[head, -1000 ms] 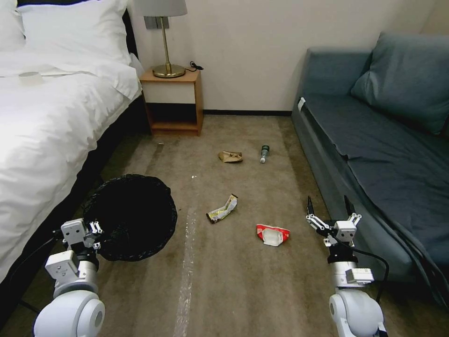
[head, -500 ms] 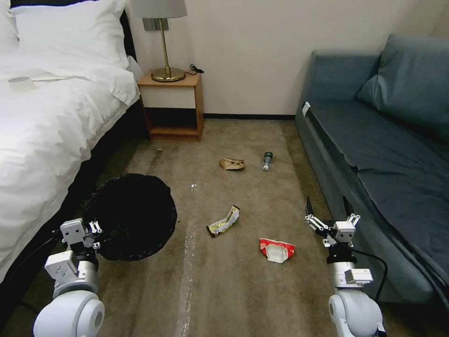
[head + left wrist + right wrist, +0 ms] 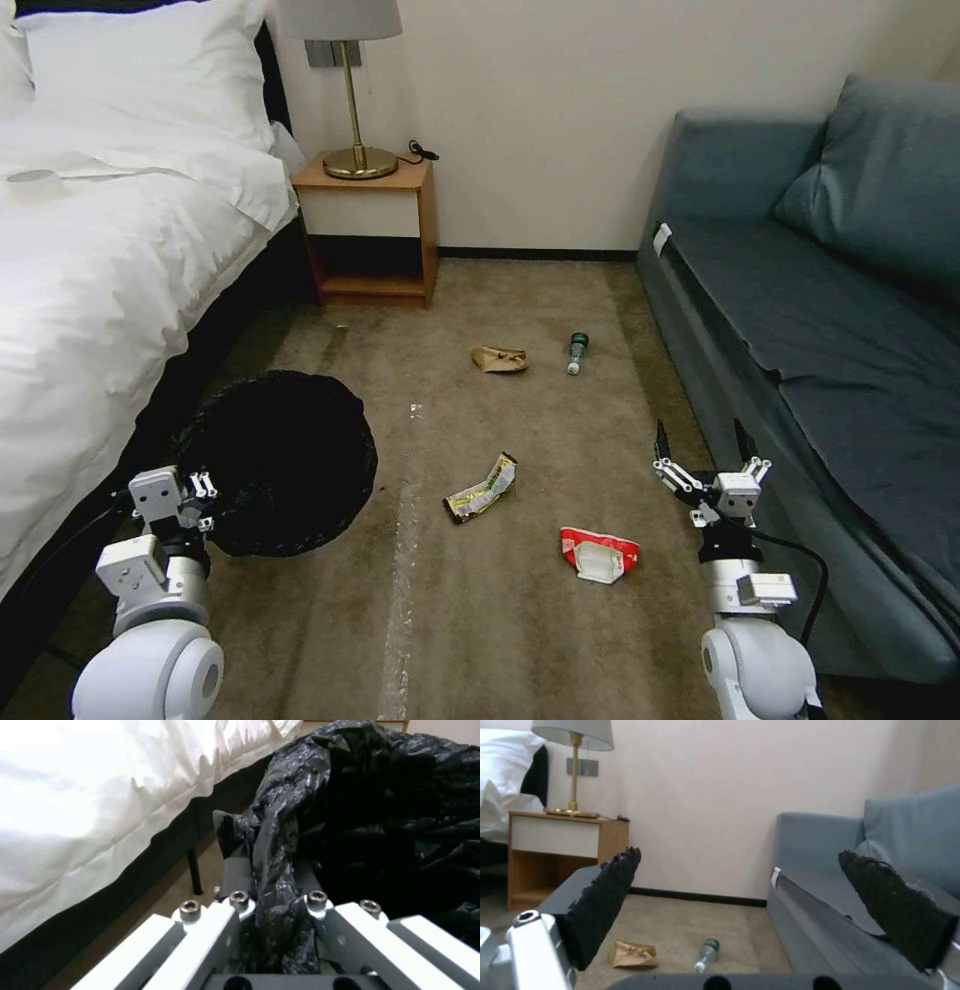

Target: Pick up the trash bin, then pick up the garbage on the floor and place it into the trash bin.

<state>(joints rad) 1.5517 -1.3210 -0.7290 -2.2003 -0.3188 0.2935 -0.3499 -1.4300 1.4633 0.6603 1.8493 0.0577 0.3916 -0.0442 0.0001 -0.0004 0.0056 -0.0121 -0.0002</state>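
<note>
The trash bin (image 3: 275, 460), lined with a crinkled black bag, hangs at the left beside the bed. My left gripper (image 3: 195, 490) is shut on its rim; in the left wrist view the bag (image 3: 380, 795) is pinched between the fingers (image 3: 235, 843). My right gripper (image 3: 700, 435) is open with nothing in it, low beside the sofa front. The garbage lies on the carpet. A red-and-white wrapper (image 3: 598, 553) is left of the right gripper. A gold-and-black wrapper (image 3: 482, 489) lies mid-floor. A brown paper bag (image 3: 499, 358) (image 3: 631, 954) and a small bottle (image 3: 576, 352) (image 3: 706, 950) lie farther off.
A white bed (image 3: 90, 280) runs along the left. A wooden nightstand (image 3: 370, 230) with a lamp stands against the far wall. A blue-grey sofa (image 3: 830, 330) lines the right. The carpet lane between them carries a pale streak (image 3: 400, 560).
The whole picture has shifted as the camera moved; the litter now sits lower and a little farther right in the view. Both arms and the held bin keep their pose.
</note>
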